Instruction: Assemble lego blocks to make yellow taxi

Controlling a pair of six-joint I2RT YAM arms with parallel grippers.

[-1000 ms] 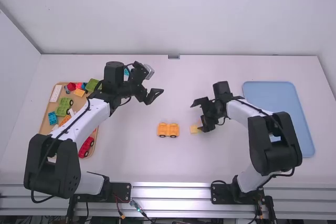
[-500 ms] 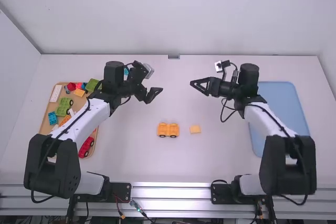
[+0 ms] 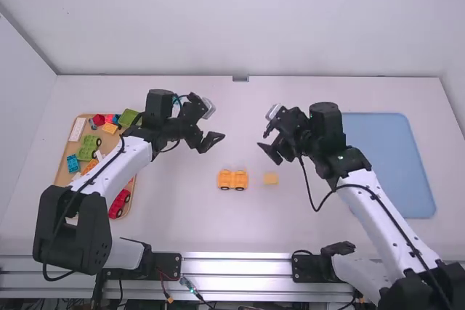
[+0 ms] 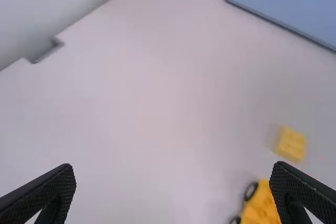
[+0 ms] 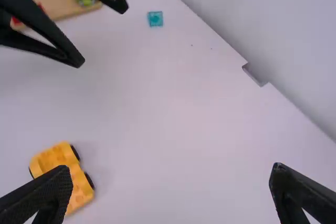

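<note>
Where the white desk (image 3: 211, 230) begins, near the metal rail (image 3: 236, 263), two containers flank the orange wheeled car (image 3: 232, 177). Well to its left lies a wood-coloured tray (image 3: 62, 172), partly hidden by the left arm. In its near end sits a red wheeled piece (image 3: 118, 205); farther along come a blue block (image 3: 73, 163), green wheeled pieces (image 3: 87, 149), a white block (image 3: 77, 129), an orange block (image 3: 110, 128), a red block (image 3: 99, 119) and, at the far end, a green block (image 3: 128, 117). Well to the car's right is a blue tray (image 3: 396, 172), a corner of it behind the right arm. The car itself stands on the desk, wheels toward the near side, and just to its right, apart from it, lies a yellow square block (image 3: 271, 178). Beyond the car and to its left hangs the left end effector (image 3: 212, 142), fingers spread wide around empty air; beyond and to the right, the right end effector (image 3: 269, 149) is likewise spread. A teal block (image 5: 155, 19) lies farthest, beyond the car to its left.
</note>
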